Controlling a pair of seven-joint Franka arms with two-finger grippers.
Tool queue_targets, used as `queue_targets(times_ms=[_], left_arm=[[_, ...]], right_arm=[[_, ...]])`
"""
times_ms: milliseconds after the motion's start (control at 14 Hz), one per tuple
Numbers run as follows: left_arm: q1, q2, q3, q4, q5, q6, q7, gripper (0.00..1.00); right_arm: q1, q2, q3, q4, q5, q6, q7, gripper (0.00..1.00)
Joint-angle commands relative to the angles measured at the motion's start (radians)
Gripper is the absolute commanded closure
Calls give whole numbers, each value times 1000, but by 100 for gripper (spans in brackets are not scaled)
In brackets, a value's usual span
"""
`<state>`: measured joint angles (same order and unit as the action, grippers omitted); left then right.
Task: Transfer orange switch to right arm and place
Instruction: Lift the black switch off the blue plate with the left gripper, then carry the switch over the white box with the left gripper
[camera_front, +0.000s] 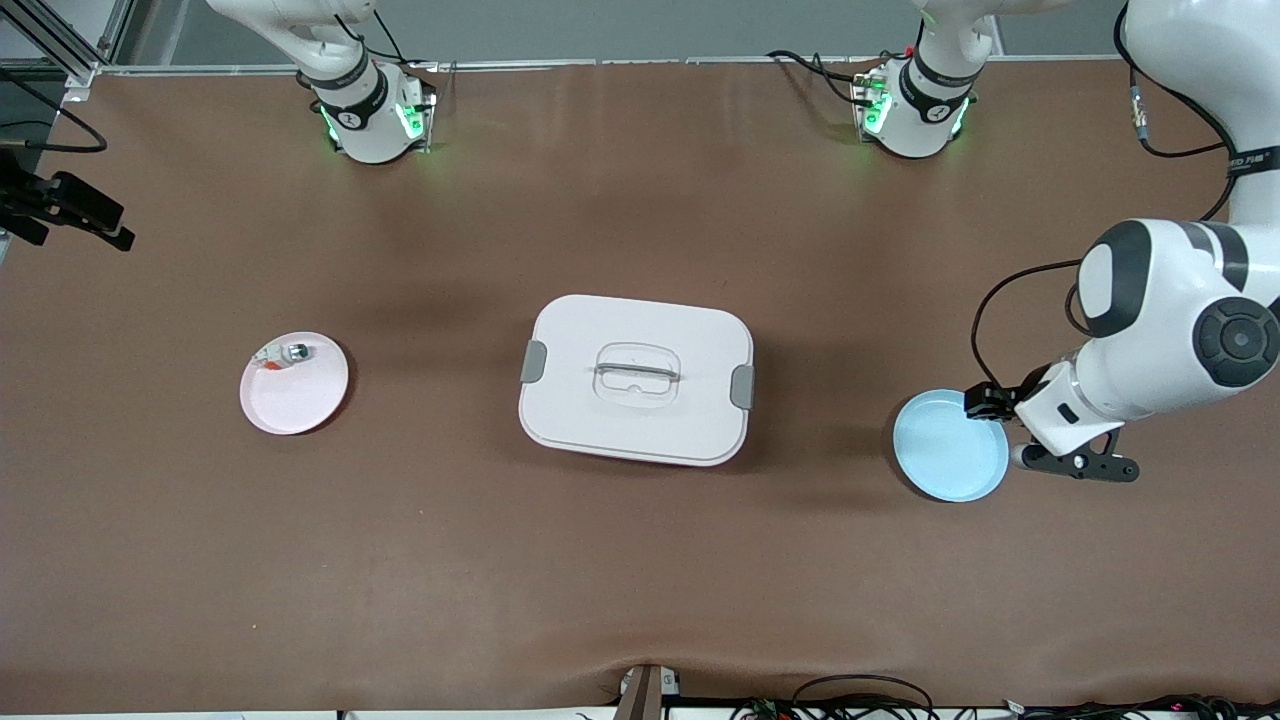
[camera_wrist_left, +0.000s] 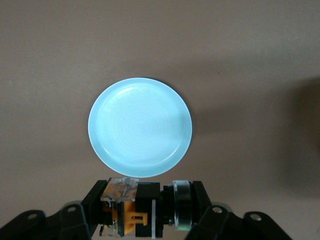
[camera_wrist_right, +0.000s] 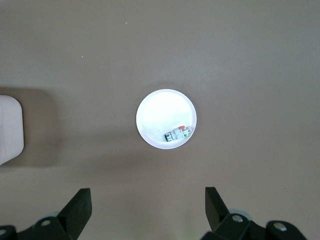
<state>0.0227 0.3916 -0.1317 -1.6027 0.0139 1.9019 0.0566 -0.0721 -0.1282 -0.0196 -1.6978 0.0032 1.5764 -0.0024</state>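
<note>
Two arms stood at the brown surface (camera_front: 640, 560). The left claw (camera_wrist_left: 142, 210) hung above the edge of a light blue plate (camera_front: 945, 450) near the left arm's end of the surface, and it was clamped tight on the orange switch (camera_wrist_left: 131, 207). In the left wrist view the switch sat crosswise between the fingers (camera_wrist_left: 202, 200), black body with orange marks and its round cap toward one finger, lifted clear of the plate. In the front view the claw's fingers stuck out from under the wrist.

The right claw (camera_wrist_right: 147, 207) showed in the right wrist view and at the left edge of the front view; its fingers (camera_wrist_right: 77, 207) were spread wide with nothing between them. It hung high over bare surface beside a pink plate (camera_front: 300, 395) near the right arm's end of the surface. A small silver-and-white part with a red bit (camera_front: 285, 355) lay on that plate by its rim, on the side toward the robots' bases.

One white lidded box (camera_front: 637, 380) with grey side clips and a handle recess on top sat at the middle of the surface, between the two plates and well apart from each.
</note>
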Motion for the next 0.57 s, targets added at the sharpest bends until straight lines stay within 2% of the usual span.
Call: queue_targets(times_ms=[0, 286, 500], left_arm=[[2, -7, -12, 53, -30, -79, -6, 85], [-3, -13, -17, 112, -101, -144, -82, 86], [-1, -14, -49, 141, -106, -182, -133, 87]], right_arm=[[-17, -18, 10, -7, 17, -1, -13, 0], [-20, -8, 9, 7, 14, -2, -16, 0], [-17, 25, 9, 18, 3, -4, -16, 0]])
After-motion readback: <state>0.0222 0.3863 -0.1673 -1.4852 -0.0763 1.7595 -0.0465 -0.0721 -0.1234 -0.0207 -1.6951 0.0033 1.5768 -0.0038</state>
